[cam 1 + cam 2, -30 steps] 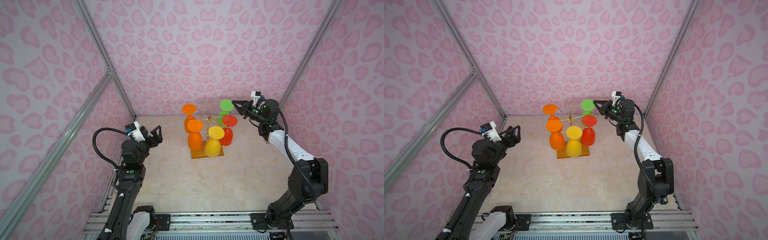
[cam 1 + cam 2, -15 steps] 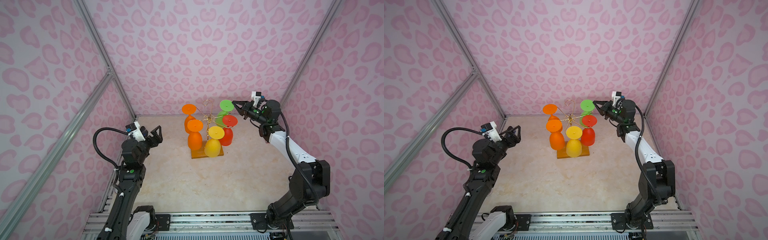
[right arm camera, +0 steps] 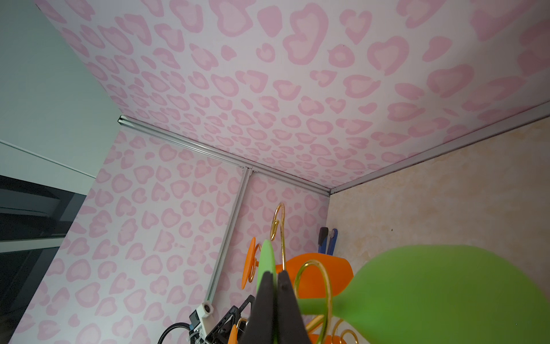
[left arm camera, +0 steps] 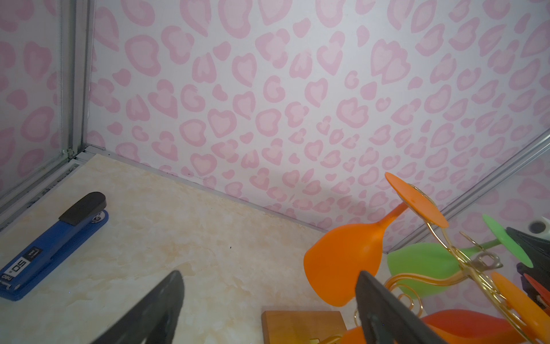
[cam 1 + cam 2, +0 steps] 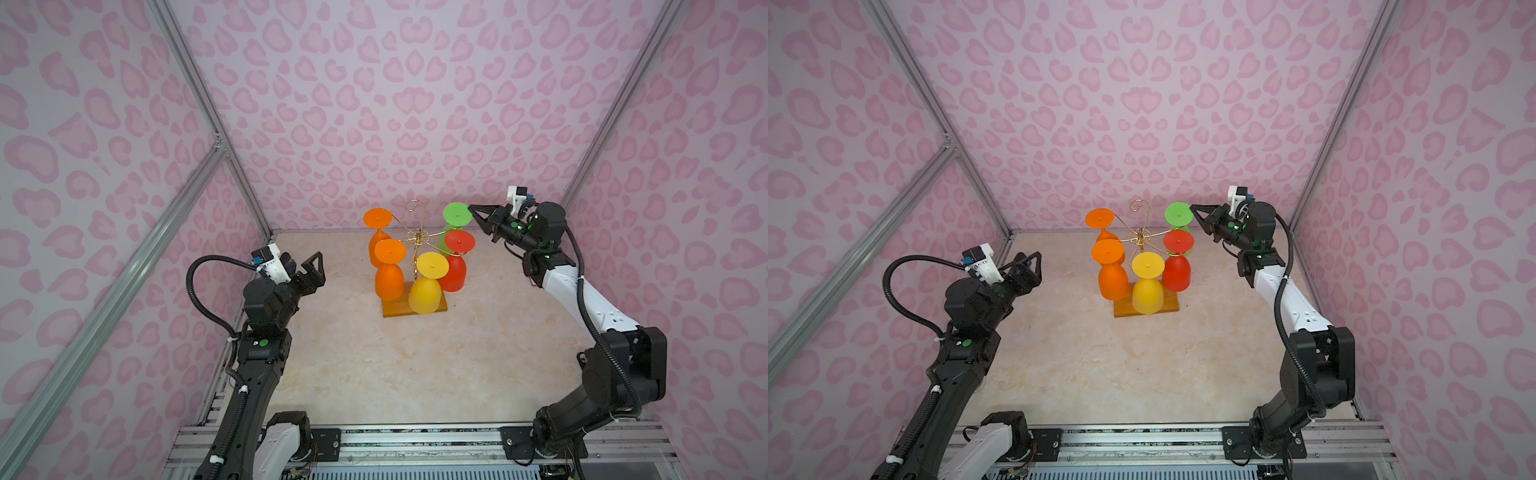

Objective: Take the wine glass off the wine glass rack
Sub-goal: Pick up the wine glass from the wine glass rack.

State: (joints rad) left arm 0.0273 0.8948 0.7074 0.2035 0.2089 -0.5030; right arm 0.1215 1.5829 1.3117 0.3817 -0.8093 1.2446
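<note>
While green wine glass (image 3: 440,295) is being clamped at foot by right gripper (image 3: 275,278) | level slide off rack (image 5: 392,309) being advised

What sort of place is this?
Probably a robot testing booth: two robot arms fixed to a metal rail, pink patterned walls closing in a small tabletop, and a rack hung with coloured glasses.

Pink heart-blotched walls (image 5: 415,104) enclose a beige marbled floor (image 5: 395,365).

glasses (image 5: 424,295) crowd the rack (image 5: 417,240); table (image 5: 415,365) around bare.
</note>
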